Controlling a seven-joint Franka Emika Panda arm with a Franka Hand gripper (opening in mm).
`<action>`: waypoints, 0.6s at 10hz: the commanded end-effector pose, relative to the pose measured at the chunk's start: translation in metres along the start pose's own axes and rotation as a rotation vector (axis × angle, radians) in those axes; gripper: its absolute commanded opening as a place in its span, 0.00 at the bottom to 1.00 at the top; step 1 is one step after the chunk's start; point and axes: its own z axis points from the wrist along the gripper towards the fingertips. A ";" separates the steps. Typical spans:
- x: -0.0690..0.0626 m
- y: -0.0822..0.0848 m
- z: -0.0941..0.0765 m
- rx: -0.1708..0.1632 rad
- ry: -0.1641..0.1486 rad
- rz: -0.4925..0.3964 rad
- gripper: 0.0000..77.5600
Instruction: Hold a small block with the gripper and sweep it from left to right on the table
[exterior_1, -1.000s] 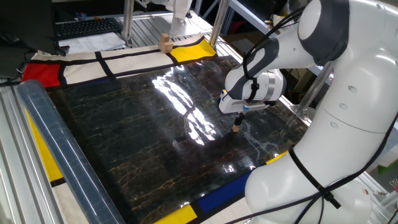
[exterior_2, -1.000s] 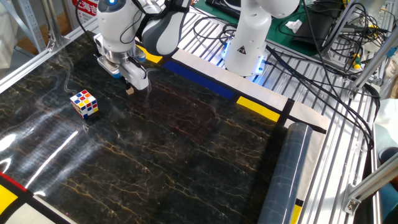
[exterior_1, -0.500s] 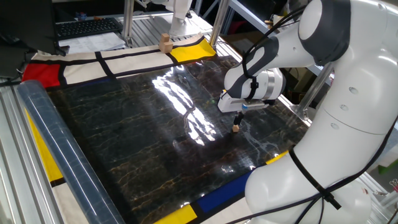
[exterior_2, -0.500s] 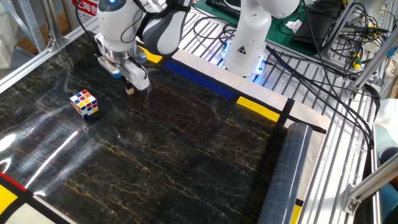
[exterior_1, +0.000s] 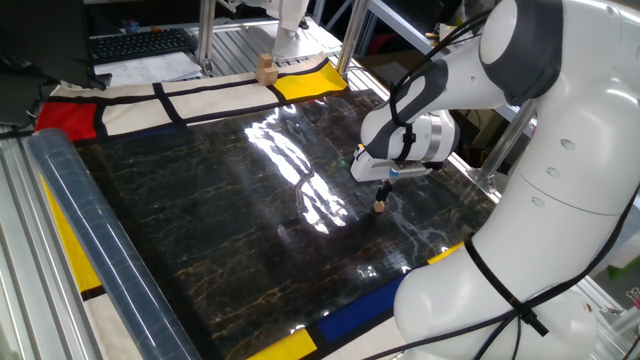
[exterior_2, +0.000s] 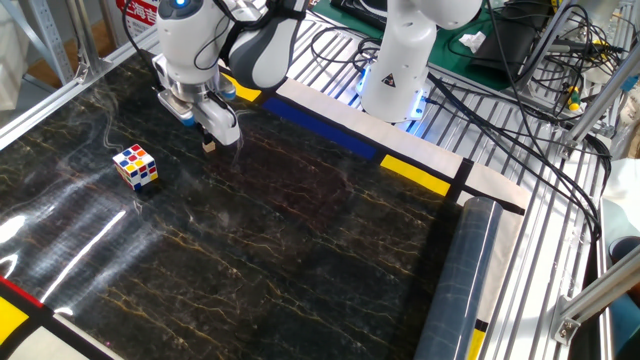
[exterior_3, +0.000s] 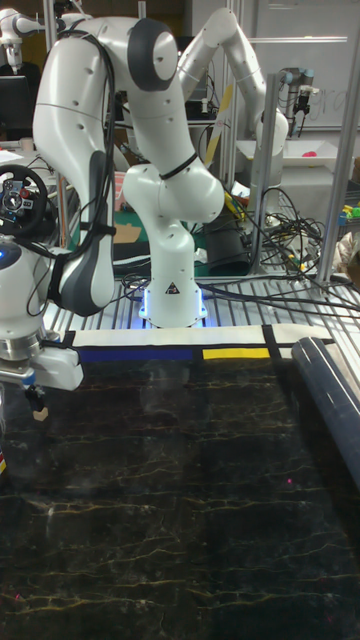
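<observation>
Table: pincer clamps small block; fingertips mostly hidden.

I see the small block in my hand, on the worktop, right of the puzzle cube.

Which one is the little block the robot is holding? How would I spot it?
Find the big shiny black table and follow the white robot arm down to its dark gripper. The small block is the tiny plain tan cube pinched at its tip. The multicoloured puzzle cube nearby is bigger and lies loose, and the taller tan block stands at the table's far edge.
</observation>
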 end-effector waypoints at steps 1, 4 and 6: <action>-0.001 -0.002 0.000 -0.002 -0.006 -0.003 0.00; -0.001 -0.002 0.000 -0.002 -0.006 -0.003 1.00; -0.001 -0.002 0.000 -0.002 -0.006 -0.003 1.00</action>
